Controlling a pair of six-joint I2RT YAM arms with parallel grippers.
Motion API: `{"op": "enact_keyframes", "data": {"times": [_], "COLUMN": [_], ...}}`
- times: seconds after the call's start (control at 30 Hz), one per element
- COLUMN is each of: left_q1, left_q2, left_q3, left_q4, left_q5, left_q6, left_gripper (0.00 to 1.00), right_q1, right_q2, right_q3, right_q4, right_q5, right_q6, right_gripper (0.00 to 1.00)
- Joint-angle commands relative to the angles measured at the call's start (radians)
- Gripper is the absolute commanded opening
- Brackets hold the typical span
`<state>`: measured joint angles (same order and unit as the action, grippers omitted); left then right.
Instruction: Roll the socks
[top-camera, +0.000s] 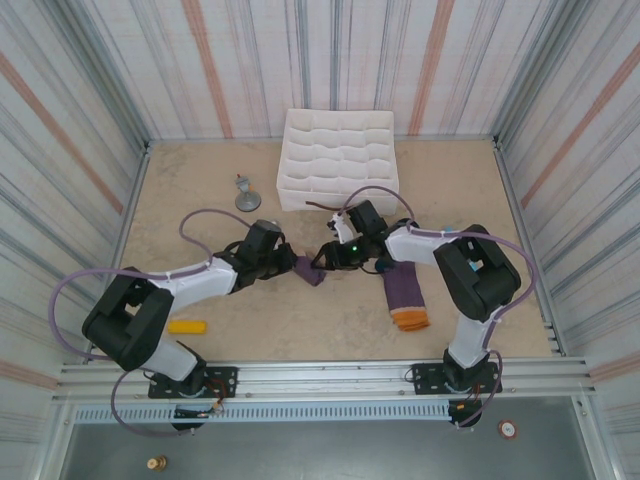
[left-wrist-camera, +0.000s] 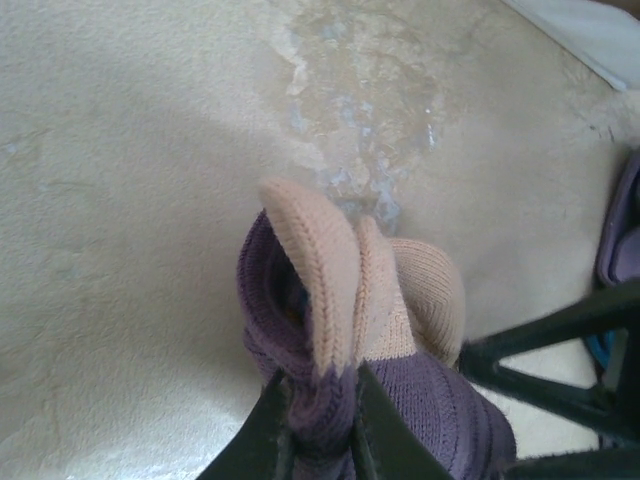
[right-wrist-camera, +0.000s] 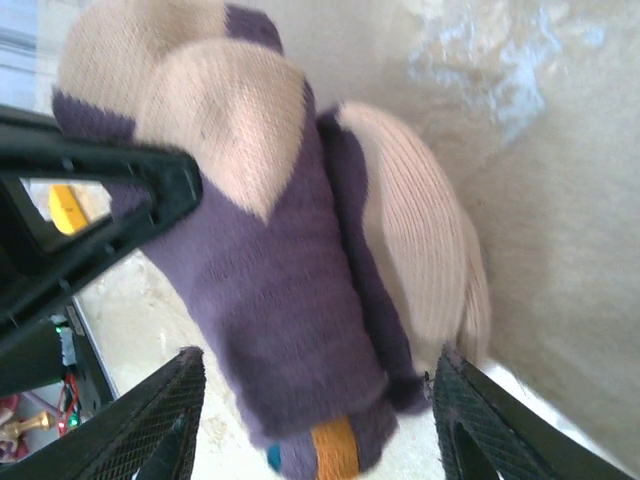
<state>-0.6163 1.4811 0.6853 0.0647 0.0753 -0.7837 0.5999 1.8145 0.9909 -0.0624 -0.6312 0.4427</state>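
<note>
The left gripper (left-wrist-camera: 320, 385) pinches a fold of the rolled sock (left-wrist-camera: 345, 320). Its 2 fingers are narrow and clamped on the purple knit, and the tan cuff stands up just beyond them. From above, this bundle lies near the middle of the table (top-camera: 480, 180), between the 2 wrists. The right gripper (right-wrist-camera: 318, 380) reaches in from 3 o'clock with its fingers spread wide, 1 on each side of the bundle, and it grips nothing. The flat sock (top-camera: 404, 290) lies at 4 o'clock from the bundle, just beside the right arm, with its orange cuff toward the near edge. A white compartment box (top-camera: 338, 160) sits at 12 o'clock from the bundle, against the far wall. A yellow block (top-camera: 187, 326) lies at 8 o'clock, near the left arm's base.
</note>
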Motion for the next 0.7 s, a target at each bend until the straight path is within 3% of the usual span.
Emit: {"op": "enact_keyframes", "data": {"times": [0.0,0.67], "left_q1": [0.006,0.041], "left_q2": [0.011,0.067], "left_q3": [-0.001,0.003], "left_q4": [0.041,0.069], "left_q5": [0.043,0.202], "left_q6": [0.105,0.292], "left_gripper": [0.0,0.0], "right_q1": [-0.009,-0.068], "right_q2": [0.038,0.079], "right_q3": [0.037,-0.002], "right_q4": [-0.04,-0.011], "right_q5": [-0.022,-0.047], "right_q6": [0.0,0.005], "right_gripper": [0.64,0.52]}}
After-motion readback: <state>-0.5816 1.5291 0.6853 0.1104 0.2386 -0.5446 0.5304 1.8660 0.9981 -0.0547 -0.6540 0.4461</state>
